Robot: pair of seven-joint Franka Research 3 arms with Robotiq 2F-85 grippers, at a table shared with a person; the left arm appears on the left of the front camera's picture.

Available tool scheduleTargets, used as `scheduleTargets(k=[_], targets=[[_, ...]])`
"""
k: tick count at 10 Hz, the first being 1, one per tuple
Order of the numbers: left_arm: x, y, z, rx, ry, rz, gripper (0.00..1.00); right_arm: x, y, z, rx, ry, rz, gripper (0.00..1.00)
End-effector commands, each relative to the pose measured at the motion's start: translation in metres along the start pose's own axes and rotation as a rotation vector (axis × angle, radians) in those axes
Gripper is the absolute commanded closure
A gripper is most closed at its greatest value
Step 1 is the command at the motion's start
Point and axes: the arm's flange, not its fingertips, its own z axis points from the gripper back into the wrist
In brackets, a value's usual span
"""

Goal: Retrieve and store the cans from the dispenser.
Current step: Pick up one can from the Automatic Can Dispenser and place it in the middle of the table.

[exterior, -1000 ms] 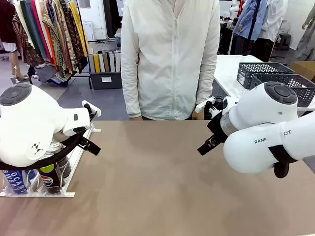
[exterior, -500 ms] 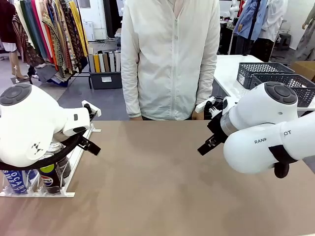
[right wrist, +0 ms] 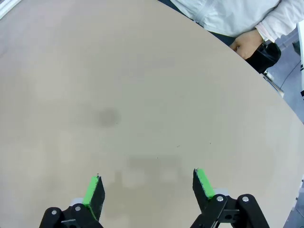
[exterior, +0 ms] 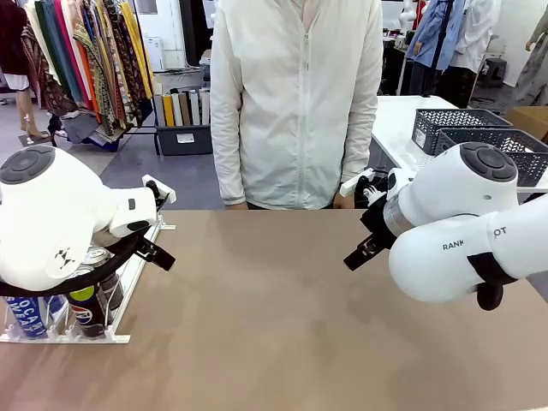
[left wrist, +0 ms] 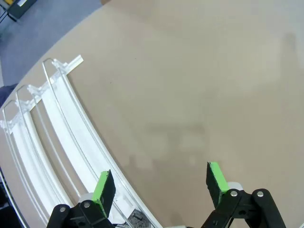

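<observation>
At the near left corner of the counter [exterior: 274,342], the cans [exterior: 86,308] are standing upright in the near end of the dispenser [exterior: 130,287]. A blue can [exterior: 26,318] with white lettering is sitting toward the outside, and a black Pepsi can [exterior: 87,318] with a green rim is standing just beside it. Silver tops are showing behind them. The left arm [exterior: 51,214] is covering the rest, so I cannot tell how many are standing there.

In the left wrist view, the left claw [left wrist: 160,183] is hanging released, its jaws spread wide with nothing between them. One green pad [left wrist: 105,186] is hovering over the dispenser's inner lane, and the other is hovering over bare counter.

Across the counter, the right arm [exterior: 462,231] is reaching in from the right. The right claw [right wrist: 148,186] is also hanging released above bare counter, well apart from the dispenser and gripping nothing.

At the far edge, a person [exterior: 295,103] in a pale zipped jacket is standing, one hand [right wrist: 244,45] resting by the counter's rim. Behind, dark lattice baskets [exterior: 462,128] are sitting on a white table.
</observation>
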Motion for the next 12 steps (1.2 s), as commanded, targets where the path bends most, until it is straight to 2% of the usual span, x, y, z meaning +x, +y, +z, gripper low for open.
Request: scheduleTargets(k=[1, 7, 8, 9, 10, 11, 12], targets=[[0.000, 0.000, 0.000, 0.000, 0.000, 0.000, 0.00, 0.000, 0.000, 0.000, 0.000, 0.000, 0.000, 0.00], [0.000, 0.000, 0.000, 0.000, 0.000, 0.000, 0.00, 0.000, 0.000, 0.000, 0.000, 0.000, 0.000, 0.00], [-0.001, -0.005, 0.008, -0.227, 0.030, -0.020, 0.00, -0.002, -0.001, -0.001, 0.088, 0.046, -0.022, 0.00], [0.002, -0.011, 0.018, -0.394, 0.116, 0.001, 0.00, -0.005, -0.008, 0.003, 0.214, 0.122, -0.090, 0.00], [0.008, -0.015, 0.034, -0.554, 0.211, 0.043, 0.00, -0.008, -0.018, 0.015, 0.392, 0.198, -0.125, 0.00], [0.019, -0.019, 0.049, -0.562, 0.187, 0.223, 0.00, -0.005, -0.030, 0.032, 0.485, 0.192, -0.286, 0.00], [0.026, -0.020, 0.082, -0.651, 0.218, 0.323, 0.00, -0.009, -0.043, 0.056, 0.648, 0.178, -0.358, 0.00]])
